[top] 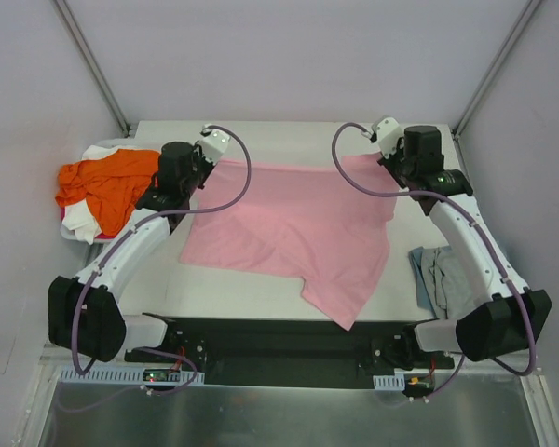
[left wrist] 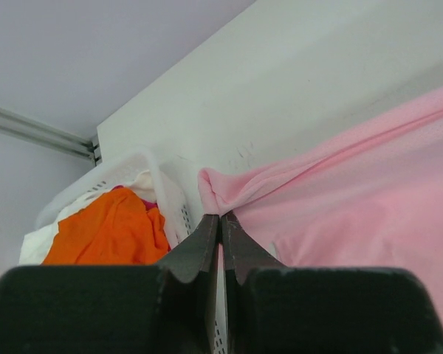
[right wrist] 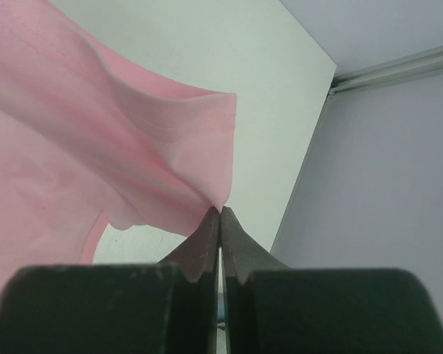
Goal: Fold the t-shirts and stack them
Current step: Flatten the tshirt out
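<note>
Clamped fully shut with the left gripper [left wrist: 221, 218] on a small bunched tuck at the far left corner of the pink t-shirt [top: 289, 228]. Likewise shut with the right gripper [right wrist: 220, 212] on the far right corner, with only a sliver of hem between the jaws there. Spread across the middle of the bench [top: 261, 140], drawn taut along the far edge between the two holds, and trailing a near flap past the bench's front edge.

Could slip free on the right first: so thin a bite at the very tips, and likely to give way under any harder outward pull. Could also skew the fold if lifted unevenly, being bunched at one corner and flat at the other. Might drag or snag the overhanging flap on the front edge when drawn back. Risks brushing the basket [left wrist: 151, 166] just beside the left arm, heaped with the orange t-shirt [top: 107, 182], on any swing leftward.

Hard to tell whether held by hem or by shoulders, with no neckline to be found in any view. The far edge is raised off the bench at the two holds. Only scraps of the white t-shirt [top: 82, 222] to be seen under the orange one, possibly confused with the basket's rim. Grey-blue t-shirt [top: 438, 279] crumpled at the bench's right edge, partly hidden behind the right arm.
</note>
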`<state>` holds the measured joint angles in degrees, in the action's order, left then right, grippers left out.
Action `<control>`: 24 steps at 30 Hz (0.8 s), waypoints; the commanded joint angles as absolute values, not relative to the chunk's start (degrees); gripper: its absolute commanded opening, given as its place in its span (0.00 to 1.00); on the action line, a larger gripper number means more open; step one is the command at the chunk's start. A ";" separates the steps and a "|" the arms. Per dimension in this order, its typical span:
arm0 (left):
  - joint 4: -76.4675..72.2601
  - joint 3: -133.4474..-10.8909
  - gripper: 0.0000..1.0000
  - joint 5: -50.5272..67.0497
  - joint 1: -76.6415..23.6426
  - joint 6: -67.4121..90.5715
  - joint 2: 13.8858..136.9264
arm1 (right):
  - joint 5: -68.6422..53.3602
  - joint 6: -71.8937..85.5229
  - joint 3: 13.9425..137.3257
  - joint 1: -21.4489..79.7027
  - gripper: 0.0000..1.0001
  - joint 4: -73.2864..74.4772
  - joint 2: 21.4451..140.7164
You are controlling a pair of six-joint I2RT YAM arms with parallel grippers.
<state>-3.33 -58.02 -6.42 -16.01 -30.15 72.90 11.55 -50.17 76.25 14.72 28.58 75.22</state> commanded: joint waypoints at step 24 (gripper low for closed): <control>-14.77 -68.90 0.00 -13.35 -15.73 -33.22 92.63 | 14.94 -52.21 89.90 14.68 0.01 21.53 102.91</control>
